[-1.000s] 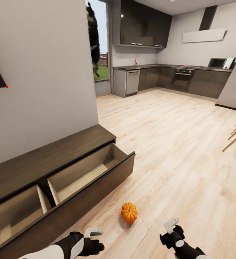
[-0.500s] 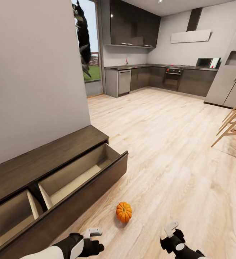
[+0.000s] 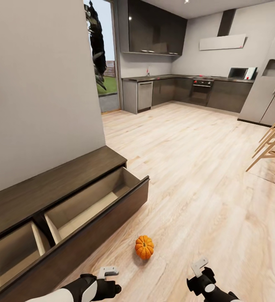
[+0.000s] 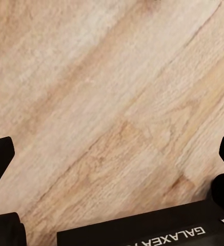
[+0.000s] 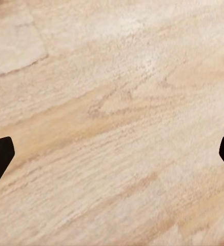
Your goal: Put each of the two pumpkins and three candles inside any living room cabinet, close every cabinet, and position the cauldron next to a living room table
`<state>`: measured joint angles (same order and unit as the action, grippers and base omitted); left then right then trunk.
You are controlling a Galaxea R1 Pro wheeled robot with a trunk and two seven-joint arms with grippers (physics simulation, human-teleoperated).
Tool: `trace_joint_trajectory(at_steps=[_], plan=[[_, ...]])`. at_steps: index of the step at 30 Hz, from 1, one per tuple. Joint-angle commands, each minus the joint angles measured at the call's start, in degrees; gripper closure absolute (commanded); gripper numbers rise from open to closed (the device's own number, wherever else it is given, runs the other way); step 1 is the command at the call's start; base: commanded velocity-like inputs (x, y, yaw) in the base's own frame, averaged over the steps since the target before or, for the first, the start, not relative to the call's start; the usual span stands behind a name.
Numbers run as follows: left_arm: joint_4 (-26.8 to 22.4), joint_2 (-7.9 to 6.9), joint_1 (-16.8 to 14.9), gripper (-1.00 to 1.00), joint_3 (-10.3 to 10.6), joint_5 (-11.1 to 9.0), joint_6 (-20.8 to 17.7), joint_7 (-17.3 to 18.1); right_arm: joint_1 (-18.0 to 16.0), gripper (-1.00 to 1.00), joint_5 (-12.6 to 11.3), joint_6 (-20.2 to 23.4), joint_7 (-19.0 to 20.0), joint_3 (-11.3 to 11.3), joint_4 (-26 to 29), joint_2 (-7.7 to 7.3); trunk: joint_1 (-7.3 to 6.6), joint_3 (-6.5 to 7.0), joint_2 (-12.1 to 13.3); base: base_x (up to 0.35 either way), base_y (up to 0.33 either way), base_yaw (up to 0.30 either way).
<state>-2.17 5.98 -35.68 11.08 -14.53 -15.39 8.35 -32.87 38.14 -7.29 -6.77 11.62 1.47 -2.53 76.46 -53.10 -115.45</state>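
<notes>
Orange pumpkin [image 3: 144, 247] on wood floor [image 3: 204, 176], lower centre of head view, just beside the open cabinet [image 3: 49, 197] drawer front. Left gripper [image 3: 108, 278] and right gripper [image 3: 199, 268] at bottom edge, both spread, holding nothing.

Your head view cut off the cabinet [image 3: 57, 184] at its left and lower edges, and a wooden chair [image 3: 271, 144] at the right edge. Both wrist views showed dark finger edges, their tips out of frame.
</notes>
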Motion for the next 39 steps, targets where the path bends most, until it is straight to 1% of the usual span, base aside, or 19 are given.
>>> trace_joint_trajectory(at_steps=[1, 13, 19, 27, 28, 30, 31, 32, 34, 35, 36, 37, 38, 39], plan=[[0.00, 0.00, 0.00, -1.00, 0.00, -0.02, 0.00, 0.00, 0.00, -1.00, 0.00, 0.00, 0.00, -0.01, 0.01, -0.02, 0.00, 0.00, 0.00, 0.000, 0.000, 0.000], [0.06, 0.00, 0.00, -1.00, -0.01, 0.03, 0.06, 0.01, 0.00, -1.00, 0.00, 0.00, 0.00, -0.02, 0.03, 0.05, 0.00, 0.00, 0.00, 0.000, 0.000, 0.000], [0.06, 0.00, 0.00, -1.00, -0.01, 0.03, 0.09, 0.00, 0.00, -1.00, 0.00, 0.00, 0.00, -0.01, -0.11, -0.17, 0.00, 0.00, 0.00, 0.000, 0.000, 0.000], [0.04, -0.06, 0.00, -1.00, -0.01, 0.06, 0.09, 0.00, 0.00, -1.00, 0.00, 0.00, 0.01, -0.02, -0.15, 0.15, 0.00, 0.00, 0.00, 0.000, 0.000, 0.000], [-3.86, 0.51, -0.13, -1.00, -0.04, -0.06, -0.36, 0.58, 0.00, -1.00, 0.22, 0.33, -0.43, -0.12, -0.16, 0.14, 0.00, 0.00, 0.00, 0.000, 0.000, 0.000], [-7.59, 0.60, -0.15, -1.00, -0.07, -0.13, -0.90, 0.91, 0.00, -1.00, 0.41, 0.69, -0.92, -0.23, -0.07, 0.10, 0.00, 0.00, 0.00, 0.000, 0.000, 0.000], [-10.54, 0.64, -0.16, -1.00, -0.08, -0.17, -1.57, 1.14, 0.00, -1.00, 0.55, 0.87, -1.60, -0.33, -0.02, 0.07, 0.00, 0.00, 0.00, 0.000, 0.000, 0.000], [-36.46, 0.95, -0.82, -1.00, -0.15, -1.21, -21.58, 7.54, -0.20, -1.00, 5.37, 1.23, -18.57, -2.88, 0.11, 2.77, 0.00, 0.00, 0.00, 0.000, 0.000, 0.000], [-44.45, 1.17, -1.81, -1.00, -0.17, -3.19, -27.05, 12.20, -0.24, -1.00, 9.74, 1.86, -24.86, -4.93, 0.08, 4.84, 0.00, 0.00, 0.00, 0.000, 0.000, 0.000], [-47.94, 1.22, -2.59, -1.00, -0.17, -4.80, -29.10, 13.99, -0.25, -1.00, 12.35, 3.00, -27.77, -5.97, 0.06, 5.98, 0.00, 0.00, 0.00, 0.000, 0.000, 0.000], [-49.48, 1.24, -3.11, -1.00, -0.18, -5.78, -30.03, 14.68, -0.25, -1.00, 13.69, 3.84, -29.14, -6.45, 0.05, 6.50, 0.00, 0.00, 0.00, 0.000, 0.000, 0.000], [-53.05, 1.28, -5.11, -1.00, -0.21, -9.42, -32.42, 16.01, -0.26, -1.00, 17.67, 7.16, -32.83, -7.65, -0.03, 7.87, 0.00, 0.00, 0.00, 0.000, 0.000, 0.000], [-55.04, 1.27, -7.28, -1.00, -0.22, -13.96, -34.00, 16.69, -0.26, -1.00, 21.31, 10.48, -35.54, -8.42, -0.09, 9.00, 0.00, 0.00, 0.00, 0.000, 0.000, 0.000], [-55.46, 1.24, -7.95, -1.00, -0.22, -15.70, -34.33, 16.85, -0.26, -1.00, 22.46, 11.39, -36.15, -8.58, -0.10, 9.32, 0.00, 0.00, 0.00, 0.000, 0.000, 0.000]])
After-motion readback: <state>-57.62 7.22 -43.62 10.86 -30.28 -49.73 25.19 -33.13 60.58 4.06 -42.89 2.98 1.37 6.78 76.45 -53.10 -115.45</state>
